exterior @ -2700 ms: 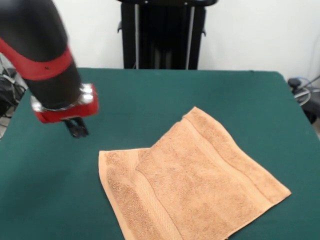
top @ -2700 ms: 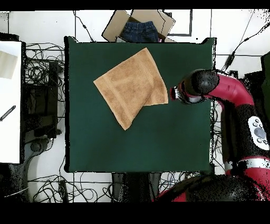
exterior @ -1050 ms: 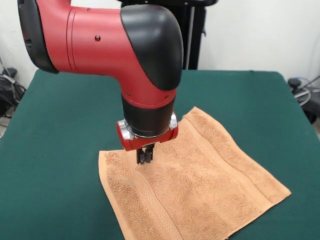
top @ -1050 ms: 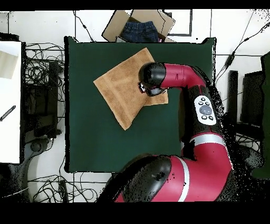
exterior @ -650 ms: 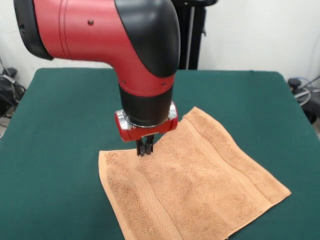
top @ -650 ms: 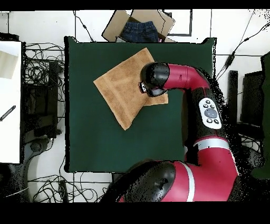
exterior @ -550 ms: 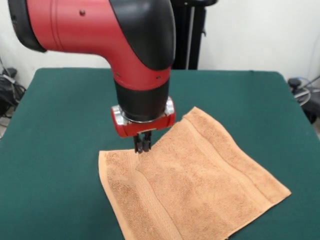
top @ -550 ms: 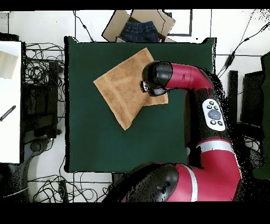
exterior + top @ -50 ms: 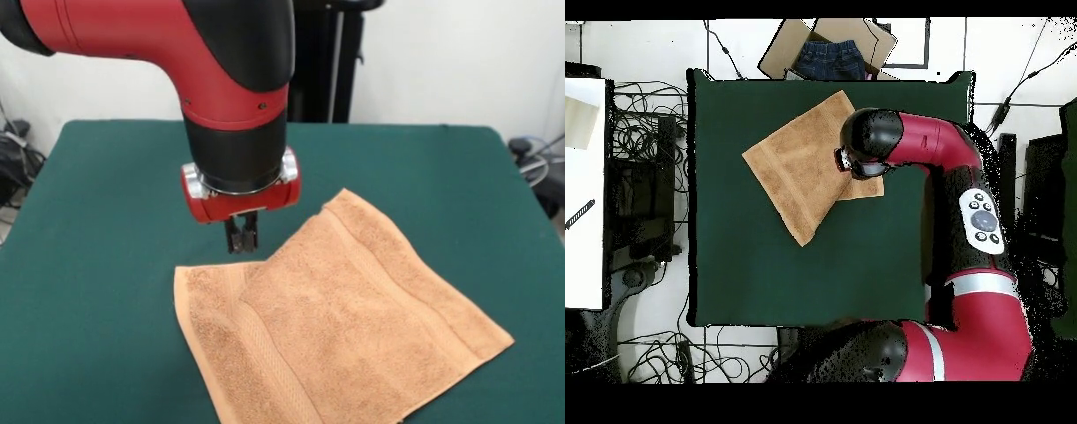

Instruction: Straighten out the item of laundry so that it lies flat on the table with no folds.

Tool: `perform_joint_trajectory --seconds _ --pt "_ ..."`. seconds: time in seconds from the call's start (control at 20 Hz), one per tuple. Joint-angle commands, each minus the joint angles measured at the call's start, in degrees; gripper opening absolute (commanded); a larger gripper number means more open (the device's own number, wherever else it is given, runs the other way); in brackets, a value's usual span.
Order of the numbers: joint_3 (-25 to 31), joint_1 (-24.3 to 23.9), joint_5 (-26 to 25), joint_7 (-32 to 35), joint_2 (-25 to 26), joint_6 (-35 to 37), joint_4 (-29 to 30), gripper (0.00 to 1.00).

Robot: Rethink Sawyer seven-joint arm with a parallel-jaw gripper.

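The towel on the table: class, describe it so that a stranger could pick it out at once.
On the dark green table, look just below the gripper of the red and black arm. The orange-tan terry towel lies there turned cornerwise, woven bands near its edges, one corner folded over; it is the only cloth on the felt.

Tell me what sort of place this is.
Probably a robotics lab: a red arm works a towel on a green felt table, with loose cables on the floor around it.
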Motion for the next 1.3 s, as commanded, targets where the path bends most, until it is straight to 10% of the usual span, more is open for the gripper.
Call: perform_joint_trajectory --seconds 0.05,0.7,1.3 --pt "-2.53 3.94 1.30 14.27 1.75 -1.57 5.10 0.00" --pt "-5.15 7.77 2.97 18.30 0.83 -7.97 9.95 0.00" --pt "-3.83 1.25 2.35 6.81 3.72 -5.30 6.61 0.00"
